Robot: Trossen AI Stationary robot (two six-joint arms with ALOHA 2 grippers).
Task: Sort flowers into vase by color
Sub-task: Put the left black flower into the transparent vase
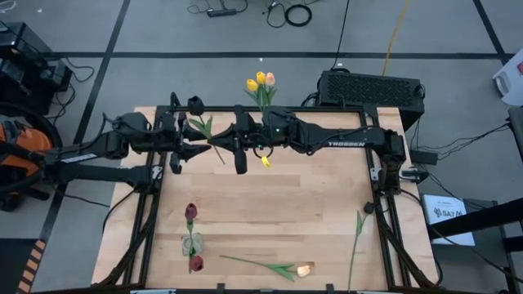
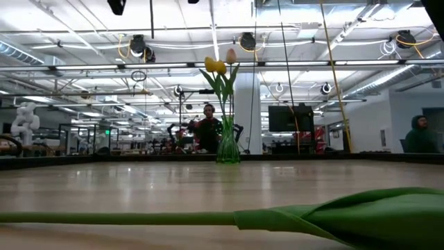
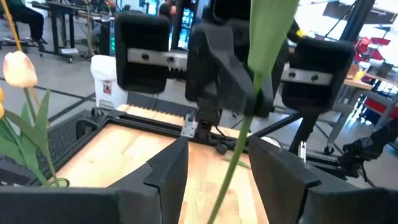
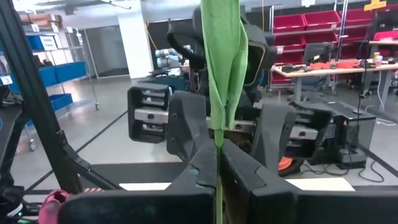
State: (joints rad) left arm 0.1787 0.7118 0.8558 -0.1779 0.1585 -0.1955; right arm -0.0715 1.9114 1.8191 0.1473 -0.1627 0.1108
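Note:
My right gripper [image 1: 219, 147] [image 4: 217, 168] is shut on a tulip [image 1: 211, 140] above the table's far middle. The tulip's leaves [image 1: 200, 126] spread toward the left arm. Its head I cannot make out for sure; a dark blob [image 1: 194, 104] lies past the leaves. My left gripper [image 1: 204, 140] [image 3: 217, 168] faces the right one, open. Its fingers [image 3: 171, 168] stand on either side of the stem [image 3: 233, 155] without touching it. A green vase [image 2: 227, 149] [image 1: 263, 102] at the far edge holds yellow and peach tulips [image 2: 214, 66]. My right gripper pinches the green stem just below the leaf [image 4: 216, 142] between its two shut fingers. They come level from the table's right and lie across the stem. The flower is lifted clear of the table and stands steeply, with the leaf [image 4: 224, 56] rising above the fingers.
A clear vase [image 1: 192, 242] near the left front corner holds dark red tulips [image 1: 190, 211]. A peach tulip [image 1: 304, 269] lies at the near edge. Another stem [image 1: 357, 237] [image 2: 361, 215] lies near the right front. A small yellow spot [image 1: 265, 161] shows beside the right gripper.

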